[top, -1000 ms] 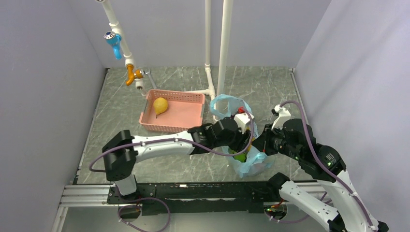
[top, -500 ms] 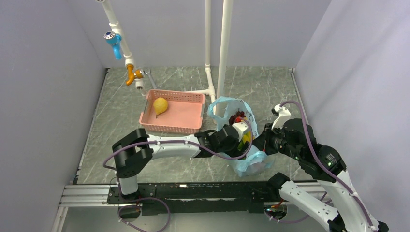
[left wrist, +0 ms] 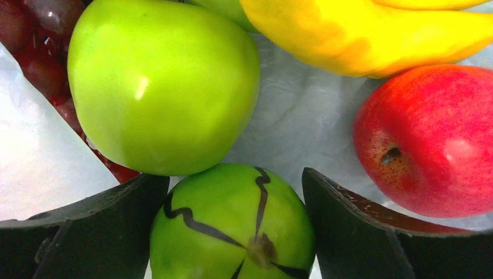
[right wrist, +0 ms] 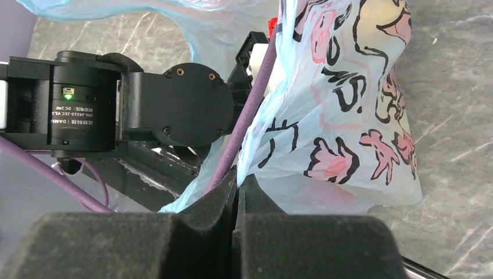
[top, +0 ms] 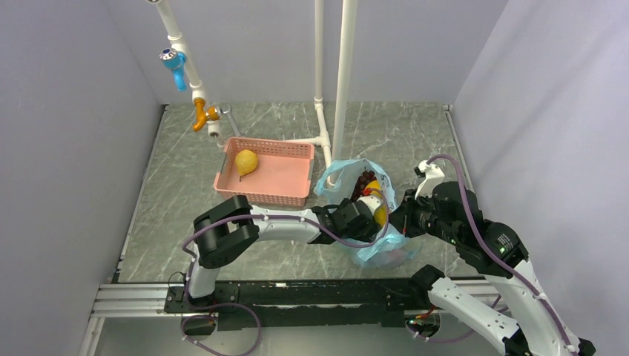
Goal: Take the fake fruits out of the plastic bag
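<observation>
Fake fruits point(top: 363, 182), yellow pear point(top: 246, 161) in the pink basket point(top: 259, 197) at left, plastic bag point(top: 374, 252) on the desk point(top: 170, 193) right of it holding green apple point(left wrist: 163, 87), watermelon point(left wrist: 232, 232), bananas point(left wrist: 372, 29) and red apple point(left wrist: 430, 139), left gripper point(left wrist: 232, 177) spread either side of the watermelon, right gripper point(right wrist: 235, 180) pinching the bag's edge.

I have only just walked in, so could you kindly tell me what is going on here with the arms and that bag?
The right tool is shut on the edge of the plastic bag, pinching it. The left tool is inside the bag, open, with its fingers either side of the striped watermelon, not yet closed on it. A green apple, red apple, bananas and grapes lie in the bag too. The yellow pear is already in the pink basket.
</observation>
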Tool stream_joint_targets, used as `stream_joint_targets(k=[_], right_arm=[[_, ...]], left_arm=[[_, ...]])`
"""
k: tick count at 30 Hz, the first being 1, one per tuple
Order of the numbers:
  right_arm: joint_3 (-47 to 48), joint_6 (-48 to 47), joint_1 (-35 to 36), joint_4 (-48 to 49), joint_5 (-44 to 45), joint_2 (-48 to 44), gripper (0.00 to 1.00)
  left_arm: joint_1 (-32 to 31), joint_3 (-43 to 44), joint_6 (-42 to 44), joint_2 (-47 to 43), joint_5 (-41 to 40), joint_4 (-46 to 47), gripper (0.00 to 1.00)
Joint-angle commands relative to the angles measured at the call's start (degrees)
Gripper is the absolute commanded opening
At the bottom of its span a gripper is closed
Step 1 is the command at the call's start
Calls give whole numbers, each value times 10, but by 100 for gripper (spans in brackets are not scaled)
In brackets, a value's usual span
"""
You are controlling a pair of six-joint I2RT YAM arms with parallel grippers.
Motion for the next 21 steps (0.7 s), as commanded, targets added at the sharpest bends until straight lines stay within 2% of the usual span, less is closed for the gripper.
stream_joint_targets(k=[1, 4, 7, 9, 10, 11, 21], right_arm=[[-2, -6, 0, 34, -6, -1, 0], [-8, -3, 0, 34, -1, -6, 0], [-15, 0, 1, 38, -1, -10, 0], [-18, 1, 0, 38, -1, -10, 0], [-19, 1, 1, 37, -1, -10, 0], [-20, 1, 1, 39, -1, -11, 0], [-36, 1, 1, 40, 7, -21, 0]], left_arm=[[-3, 17, 17, 5, -26, -5, 82], [-3, 24, 28, -15, -20, -8, 57], [-3, 34, 37, -40, -19, -20, 40], [-3, 36, 43, -58, -16, -20, 35], [-3, 36, 44, -67, -16, -21, 29], [-3, 37, 45, -78, -16, -22, 26], [2, 40, 53, -164, 19, -15, 21]])
